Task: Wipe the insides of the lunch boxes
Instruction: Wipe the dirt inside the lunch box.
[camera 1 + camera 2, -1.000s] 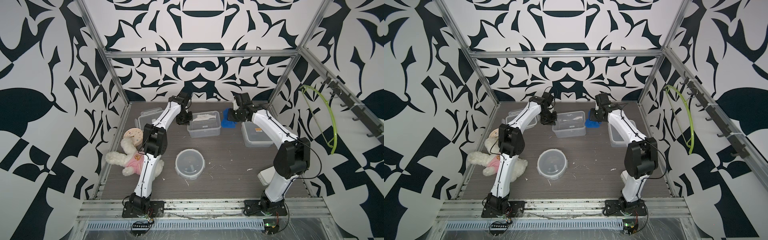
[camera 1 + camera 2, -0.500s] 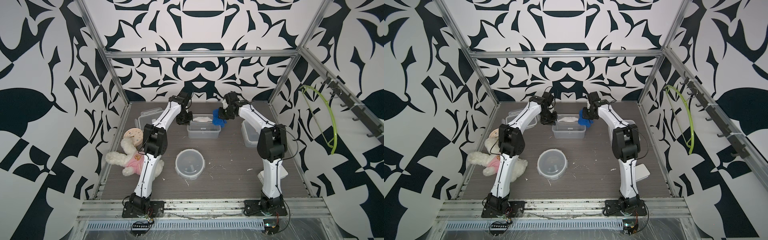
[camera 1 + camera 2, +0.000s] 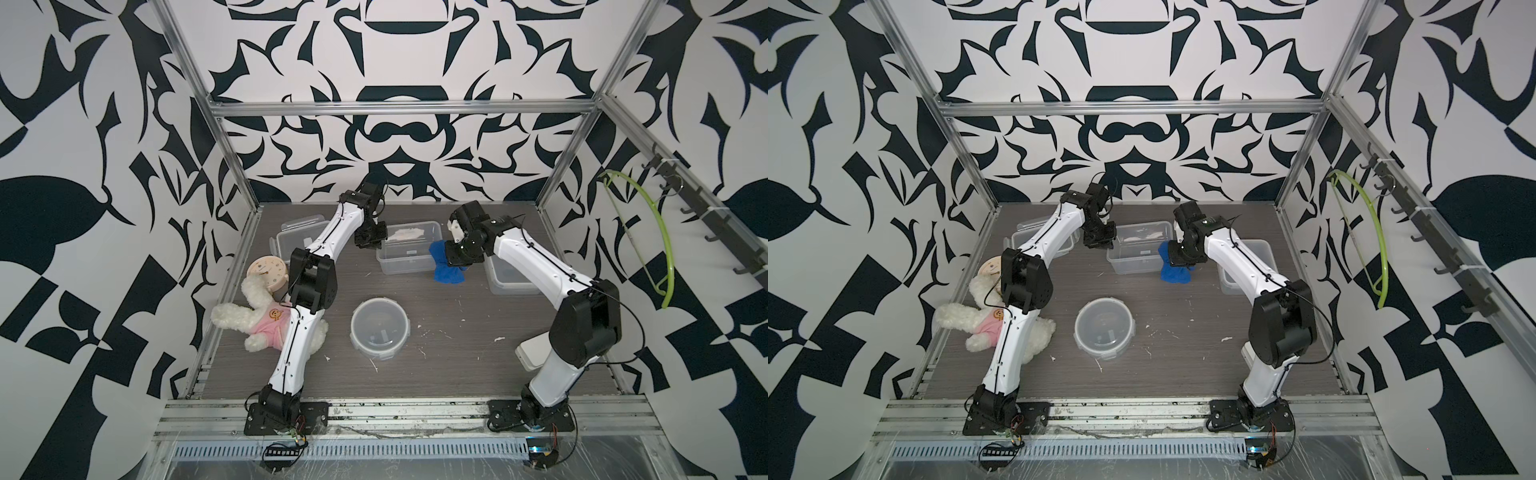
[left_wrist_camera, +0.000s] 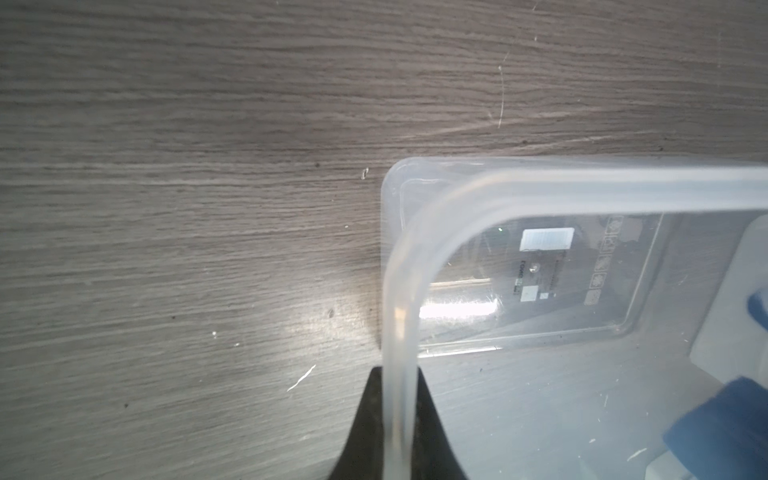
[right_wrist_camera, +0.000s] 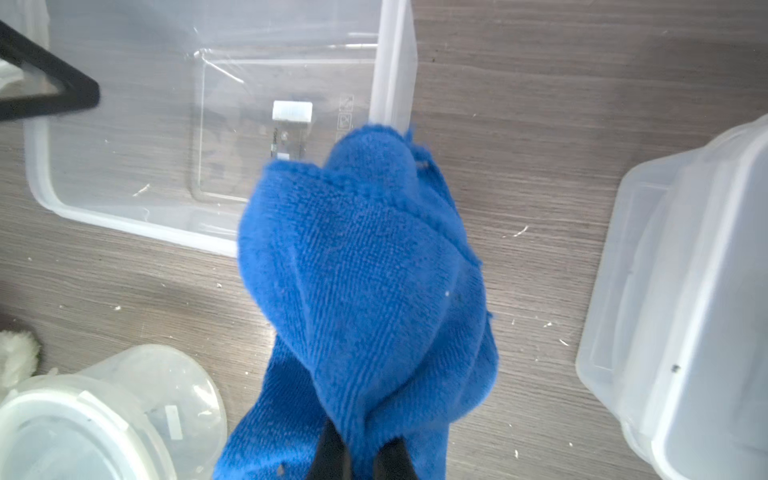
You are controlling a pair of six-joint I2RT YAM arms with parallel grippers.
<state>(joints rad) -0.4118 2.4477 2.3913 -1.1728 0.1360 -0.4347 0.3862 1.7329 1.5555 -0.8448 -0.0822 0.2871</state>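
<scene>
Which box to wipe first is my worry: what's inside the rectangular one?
In the box: a few white flecks, a label showing through its base. The cloth hides one corner.

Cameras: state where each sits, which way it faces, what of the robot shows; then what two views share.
Top view: high at the front, looking down over the table; both arms whole.
Top view: same height and heading, round lunch box central; both arms whole.
Left wrist: on the left arm, looking down past the left pincer shut on the rectangular lunch box.
Right wrist: on the right arm, looking down past the right pincer shut on the blue cloth.
Shared: both wrist views show the rectangular lunch box.
</scene>
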